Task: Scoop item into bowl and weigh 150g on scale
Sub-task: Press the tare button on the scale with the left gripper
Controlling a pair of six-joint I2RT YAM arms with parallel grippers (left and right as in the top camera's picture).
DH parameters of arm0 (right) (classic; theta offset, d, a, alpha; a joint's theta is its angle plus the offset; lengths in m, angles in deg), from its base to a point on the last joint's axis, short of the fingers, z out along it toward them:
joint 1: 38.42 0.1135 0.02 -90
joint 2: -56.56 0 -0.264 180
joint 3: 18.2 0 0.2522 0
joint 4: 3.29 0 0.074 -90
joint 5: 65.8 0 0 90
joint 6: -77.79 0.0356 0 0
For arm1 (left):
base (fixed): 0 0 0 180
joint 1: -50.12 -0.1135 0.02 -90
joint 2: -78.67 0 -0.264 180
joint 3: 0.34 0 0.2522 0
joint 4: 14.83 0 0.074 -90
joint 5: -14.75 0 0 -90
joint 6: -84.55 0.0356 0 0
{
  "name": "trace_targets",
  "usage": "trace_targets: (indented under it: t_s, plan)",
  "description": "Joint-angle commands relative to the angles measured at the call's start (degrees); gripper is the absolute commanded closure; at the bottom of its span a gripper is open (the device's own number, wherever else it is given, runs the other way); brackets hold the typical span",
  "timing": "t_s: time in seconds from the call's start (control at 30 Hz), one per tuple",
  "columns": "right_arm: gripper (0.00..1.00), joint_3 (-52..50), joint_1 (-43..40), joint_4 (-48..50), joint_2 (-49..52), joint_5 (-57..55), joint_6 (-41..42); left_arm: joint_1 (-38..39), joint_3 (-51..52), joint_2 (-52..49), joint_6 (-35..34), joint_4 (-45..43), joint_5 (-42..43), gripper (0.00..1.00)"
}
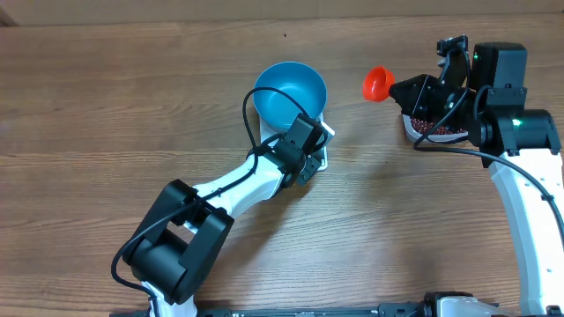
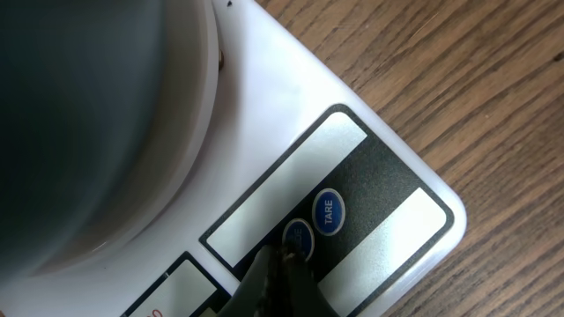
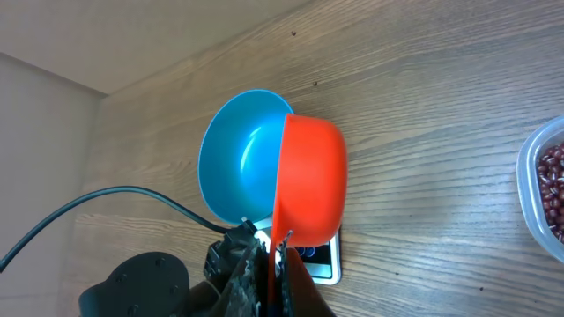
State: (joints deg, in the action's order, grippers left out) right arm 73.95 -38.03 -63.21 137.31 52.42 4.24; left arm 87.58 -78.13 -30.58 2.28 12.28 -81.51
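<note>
touching scale (image 2: 282, 79) button (image 2: 299, 237), left jaws shut, bowl (image 1: 289, 92) atop

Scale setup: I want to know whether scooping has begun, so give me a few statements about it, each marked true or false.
1. The blue bowl stands on the scale. True.
2. The bowl already holds some beans. False: it is empty, and the beans lie in the clear tub.
3. The right tool is shut on an orange scoop. True.
4. The left tool hangs open above the tub. False: it is shut, with its tip at the blue buttons on the scale.
</note>
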Motion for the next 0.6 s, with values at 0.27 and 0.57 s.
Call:
trace_targets:
  t_s: [0.27,0.57]
  plan:
    - [0.96,0.44,-0.09,-0.04,-0.20,-0.15,-0.44,-0.35,0.39,-0.70,2.60,-1.70,-1.84,0.96]
    - [0.96,0.44,-0.09,-0.46,-0.20,-0.17,-0.44,-0.37,0.42,-0.70,2.82,-0.02,-2.36,0.96]
